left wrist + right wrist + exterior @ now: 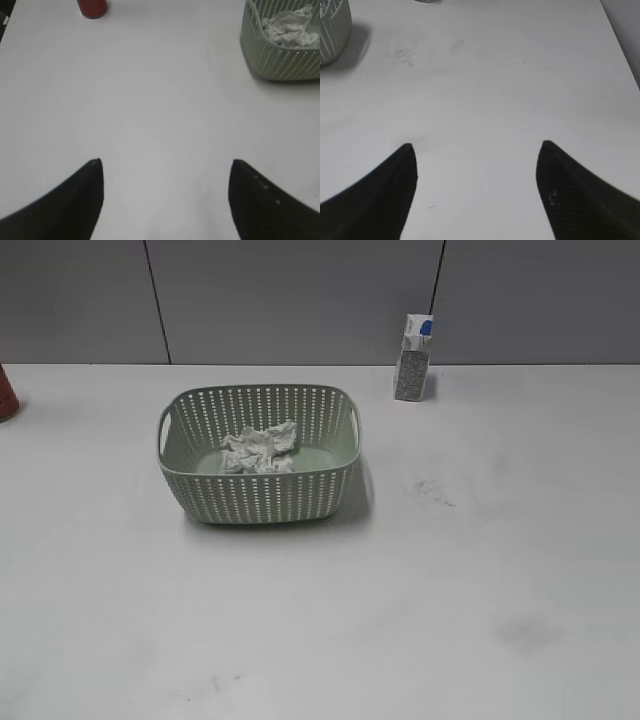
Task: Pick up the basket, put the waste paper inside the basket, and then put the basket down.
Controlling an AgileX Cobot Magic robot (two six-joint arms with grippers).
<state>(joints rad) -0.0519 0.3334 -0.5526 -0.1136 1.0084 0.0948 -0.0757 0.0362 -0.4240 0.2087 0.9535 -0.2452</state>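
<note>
The basket stands flat on the tabletop, left of the middle and toward the far side, with its long axis running left to right and a handle cut-out at each end. The waste paper lies crumpled inside it on the basket floor; no loose wad shows anywhere on the tabletop in these views. Behind and to the right of the basket, well apart from it, a small carton stands upright by the far wall, and a red object sits at the far left edge. Neither arm appears in the outside view. The left gripper hovers over bare tabletop with its jaws spread wide and holding nothing; the basket sits up and to the right of it. The right gripper is likewise spread and empty, with only the basket's corner showing at its far left. The left arm looks the nearer of the two. Judging by this layout, the task looks essentially complete, with nothing left to grasp.
</note>
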